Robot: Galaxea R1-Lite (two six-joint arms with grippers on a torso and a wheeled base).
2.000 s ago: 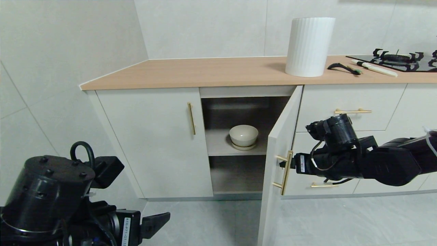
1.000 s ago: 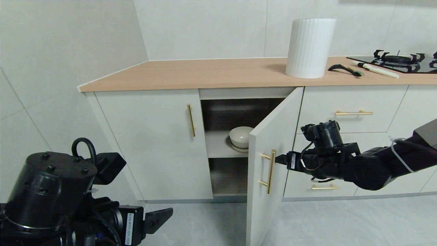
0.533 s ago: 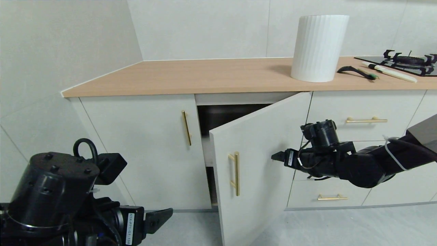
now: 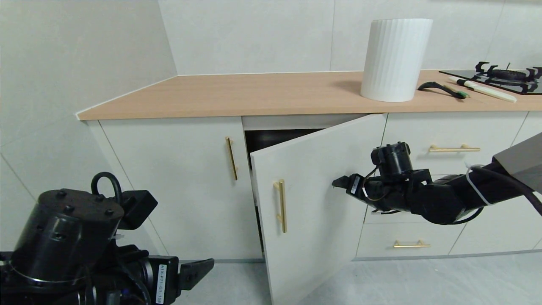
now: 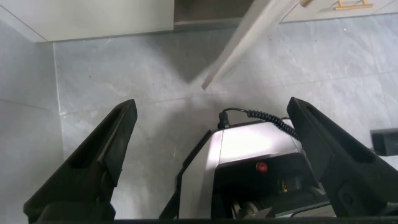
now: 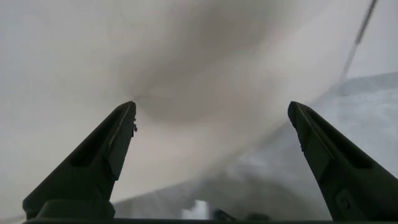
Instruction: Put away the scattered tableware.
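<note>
While the cabinet door stands partly ajar under the bench, the head view puts the right end effector close to its outer face, away from the brass handle. Closing up therefore looks nearly done. Any stored tableware is hidden behind that door. A black-handled utensil and a pale long utensil lie near the bench's right end, by the white ribbed canister and gas hob, and probably remain to be stowed. Low down, the left end effector carries a white printed label, too small to make out. Its wrist view has its fingers spread wide over the floor tiles, empty. From the right wrist, fingers equally wide and empty face the plain door panel.
</note>
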